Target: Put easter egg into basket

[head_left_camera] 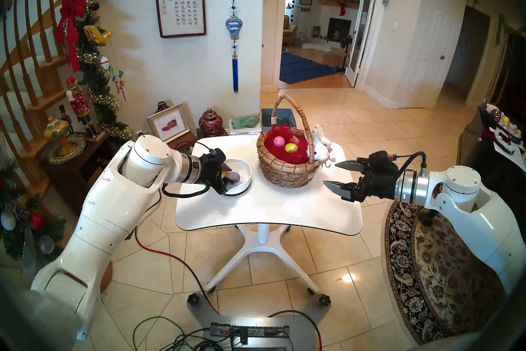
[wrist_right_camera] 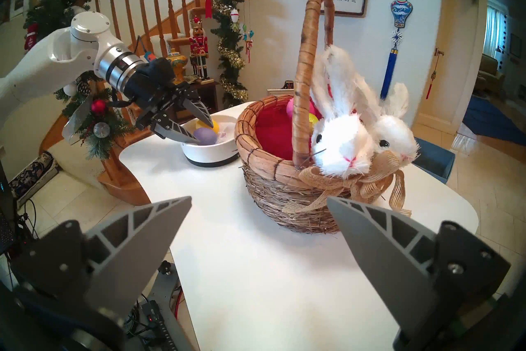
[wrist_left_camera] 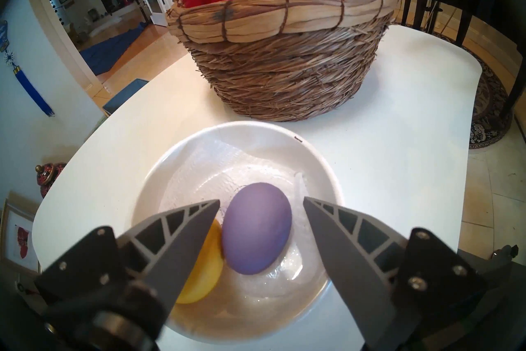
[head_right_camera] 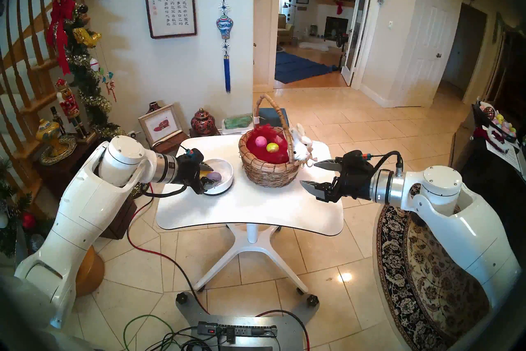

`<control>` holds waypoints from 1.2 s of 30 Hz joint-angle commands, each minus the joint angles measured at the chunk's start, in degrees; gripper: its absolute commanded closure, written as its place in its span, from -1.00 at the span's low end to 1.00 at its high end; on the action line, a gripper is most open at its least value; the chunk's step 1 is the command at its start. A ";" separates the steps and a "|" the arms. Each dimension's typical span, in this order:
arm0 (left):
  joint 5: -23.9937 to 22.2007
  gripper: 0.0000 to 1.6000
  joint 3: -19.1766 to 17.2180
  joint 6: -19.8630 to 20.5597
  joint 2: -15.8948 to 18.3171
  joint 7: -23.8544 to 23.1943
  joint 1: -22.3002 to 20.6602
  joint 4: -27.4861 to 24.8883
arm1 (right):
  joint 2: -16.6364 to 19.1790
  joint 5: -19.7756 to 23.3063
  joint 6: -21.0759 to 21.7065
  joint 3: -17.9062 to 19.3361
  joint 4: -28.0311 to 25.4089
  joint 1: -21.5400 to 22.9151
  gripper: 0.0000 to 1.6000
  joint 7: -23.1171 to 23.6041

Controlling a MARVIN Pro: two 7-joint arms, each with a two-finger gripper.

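The wicker basket with red mesh lining stands at the middle back of the white table. It holds a pink egg and a glittery yellow egg, and white plush bunnies sit on its rim. To its left, a low white bowl holds a purple egg and a yellow egg. My left gripper is open inside the bowl, one finger on each side of the purple egg. My right gripper is open and empty, hovering just right of the basket.
The basket's tall arched handle rises across it from rim to rim. A blue box sits behind the table. A dark side table with ornaments stands to the left, a patterned rug lies to the right, and a power strip with cables lies in front.
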 commanded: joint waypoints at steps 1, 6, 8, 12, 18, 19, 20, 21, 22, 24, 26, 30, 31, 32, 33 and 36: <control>0.11 -0.50 0.29 -0.22 -0.02 0.07 0.46 0.33 | 0.10 0.08 -0.13 0.51 -0.08 0.08 -1.00 -0.07; 0.02 -0.46 0.24 -0.18 0.02 0.10 0.45 0.34 | 0.10 0.08 -0.13 0.51 -0.08 0.08 -1.00 -0.07; -0.02 -0.39 0.22 -0.17 0.02 0.13 0.47 0.37 | 0.10 0.08 -0.13 0.51 -0.08 0.08 -1.00 -0.07; -0.10 0.00 0.15 -0.23 -0.02 0.23 0.52 0.43 | 0.10 0.08 -0.13 0.51 -0.08 0.07 -1.00 -0.08; -0.19 0.04 0.00 -0.26 -0.05 0.38 0.55 0.40 | 0.10 0.08 -0.13 0.51 -0.08 0.07 -1.00 -0.08; -0.22 0.04 -0.06 -0.21 -0.05 0.37 0.52 0.37 | 0.10 0.08 -0.13 0.51 -0.08 0.07 -1.00 -0.08; -0.29 0.04 -0.18 -0.15 -0.09 0.39 0.51 0.31 | 0.10 0.08 -0.13 0.51 -0.08 0.07 -1.00 -0.08; -0.44 0.04 -0.45 -0.10 -0.24 0.57 0.59 0.20 | 0.10 0.08 -0.13 0.51 -0.08 0.07 -1.00 -0.08; -0.63 0.04 -0.71 0.00 -0.35 0.63 0.59 0.06 | 0.10 0.08 -0.13 0.51 -0.08 0.07 -1.00 -0.08; -1.17 0.04 -1.40 0.02 -0.50 0.60 0.72 -0.52 | 0.10 0.08 -0.13 0.50 -0.08 0.08 -1.00 -0.07; -1.93 0.04 -2.34 0.23 -0.66 0.48 0.82 -1.41 | 0.10 0.08 -0.12 0.49 -0.07 0.09 -1.00 -0.07; -3.86 0.04 -4.47 0.76 -0.91 -0.21 0.66 -3.44 | 0.10 0.07 -0.12 0.45 -0.05 0.14 -1.00 -0.06; -4.24 0.03 -4.95 0.96 -0.91 -0.34 0.59 -4.02 | 0.10 0.07 -0.11 0.44 -0.05 0.15 -1.00 -0.06; -4.60 0.03 -5.37 1.27 -0.89 -0.53 0.57 -4.51 | 0.10 0.07 -0.11 0.43 -0.05 0.15 -1.00 -0.06; -4.96 0.03 -5.80 1.36 -0.93 -0.69 0.53 -4.93 | 0.10 0.07 -0.11 0.43 -0.05 0.15 -1.00 -0.05; -5.96 0.03 -7.08 2.05 -0.91 -1.32 0.65 -6.33 | 0.10 0.07 -0.11 0.43 -0.05 0.15 -1.00 -0.06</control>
